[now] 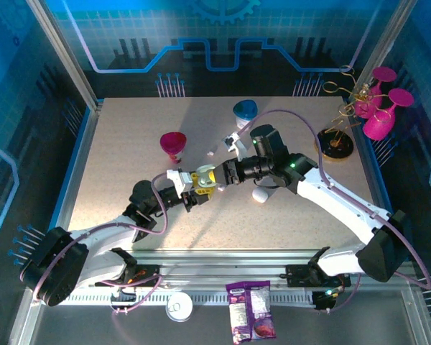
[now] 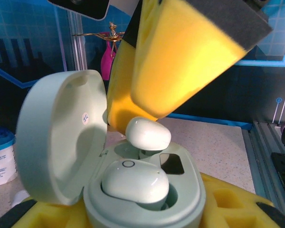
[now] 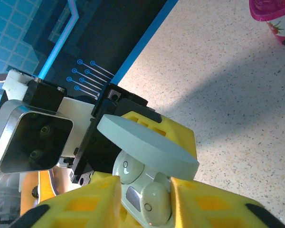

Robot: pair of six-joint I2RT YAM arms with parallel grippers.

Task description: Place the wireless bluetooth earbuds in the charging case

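Note:
My left gripper [image 1: 199,188] is shut on the pale green charging case [image 2: 147,199], its yellow fingers [image 2: 232,204] on both sides of the base. The case's lid [image 2: 57,137] stands open. One earbud [image 2: 135,183] sits in the near socket. The other earbud [image 2: 148,134] rests tilted over the far socket, under a yellow finger of my right gripper [image 1: 217,180]. In the right wrist view this earbud [image 3: 155,204] lies between the right gripper's [image 3: 145,199] fingers. A gap shows on its left side, and the jaws stand open around it.
On the table stand a pink cup [image 1: 174,144] and a blue cup [image 1: 244,111]. A white pebble-shaped case [image 1: 262,194] lies under the right arm. A gold stand with pink glasses [image 1: 337,136] is at the back right. A snack bag [image 1: 250,309] lies at the near edge.

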